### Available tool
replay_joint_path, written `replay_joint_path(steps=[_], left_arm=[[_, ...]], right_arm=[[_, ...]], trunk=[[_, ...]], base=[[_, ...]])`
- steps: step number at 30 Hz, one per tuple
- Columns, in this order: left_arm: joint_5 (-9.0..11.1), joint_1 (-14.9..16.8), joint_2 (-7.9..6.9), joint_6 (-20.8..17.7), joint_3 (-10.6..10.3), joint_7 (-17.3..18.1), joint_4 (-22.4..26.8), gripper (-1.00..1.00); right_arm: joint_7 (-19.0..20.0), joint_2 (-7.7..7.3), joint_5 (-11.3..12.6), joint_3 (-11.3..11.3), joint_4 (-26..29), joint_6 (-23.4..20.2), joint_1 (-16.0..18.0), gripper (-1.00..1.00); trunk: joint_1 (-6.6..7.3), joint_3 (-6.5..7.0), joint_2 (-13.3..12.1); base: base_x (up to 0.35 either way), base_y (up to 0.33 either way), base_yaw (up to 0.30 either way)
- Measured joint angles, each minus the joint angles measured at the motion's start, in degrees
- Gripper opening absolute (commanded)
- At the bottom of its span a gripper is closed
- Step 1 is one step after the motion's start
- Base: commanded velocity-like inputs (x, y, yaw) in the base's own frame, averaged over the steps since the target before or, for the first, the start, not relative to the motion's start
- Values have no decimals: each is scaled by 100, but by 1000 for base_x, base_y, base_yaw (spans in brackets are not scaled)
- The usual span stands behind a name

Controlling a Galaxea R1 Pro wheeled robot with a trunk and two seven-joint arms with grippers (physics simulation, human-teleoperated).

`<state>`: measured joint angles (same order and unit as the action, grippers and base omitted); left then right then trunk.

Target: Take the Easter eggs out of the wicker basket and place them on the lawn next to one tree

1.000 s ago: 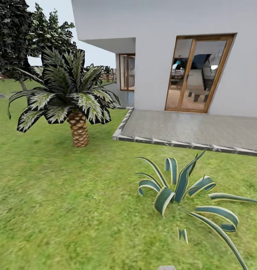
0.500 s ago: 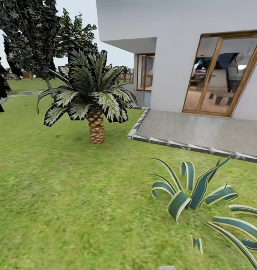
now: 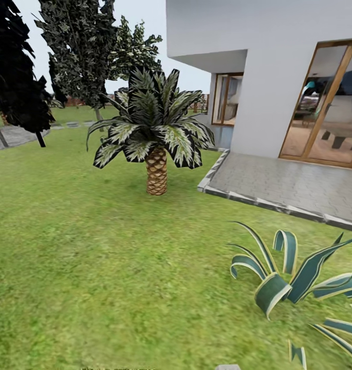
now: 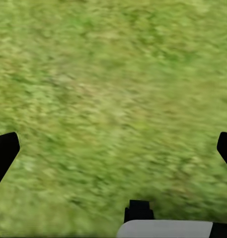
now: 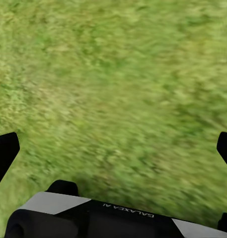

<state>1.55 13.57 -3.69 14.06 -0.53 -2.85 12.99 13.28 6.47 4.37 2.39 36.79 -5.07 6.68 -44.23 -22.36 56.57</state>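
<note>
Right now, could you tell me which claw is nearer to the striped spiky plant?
Right, probably: the striped plant stands to the robot's front right. The right claw and left claw both hang open over lawn.

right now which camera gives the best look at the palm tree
The head view: the palm tree stands whole on the lawn, scaly trunk and fronds, just left of the patio corner. Both wrist views look down at blurred grass between open fingertips, with no part of the palm.
</note>
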Motion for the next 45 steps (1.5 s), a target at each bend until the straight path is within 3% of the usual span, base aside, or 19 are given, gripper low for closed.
replay_joint_path(steps=[26, 34, 45], left_arm=[[-1, 0, -9, -1, -1, -8, -3, 100], [-3, 0, -20, 13, -6, -13, -6, 100], [-4, -3, -18, 25, -9, -18, -7, 100]], right_arm=[[-5, 13, -16, 11, 0, 0, 0, 100], [-408, 21, -13, 55, -14, -3, 0, 100], [-471, 22, -11, 72, -68, -3, 0, 100]], trunk=[[0, 0, 0], [0, 0, 0], [0, 0, 0]], base=[[0, -34, 288], [0, -1, 288], [0, 0, 288]])
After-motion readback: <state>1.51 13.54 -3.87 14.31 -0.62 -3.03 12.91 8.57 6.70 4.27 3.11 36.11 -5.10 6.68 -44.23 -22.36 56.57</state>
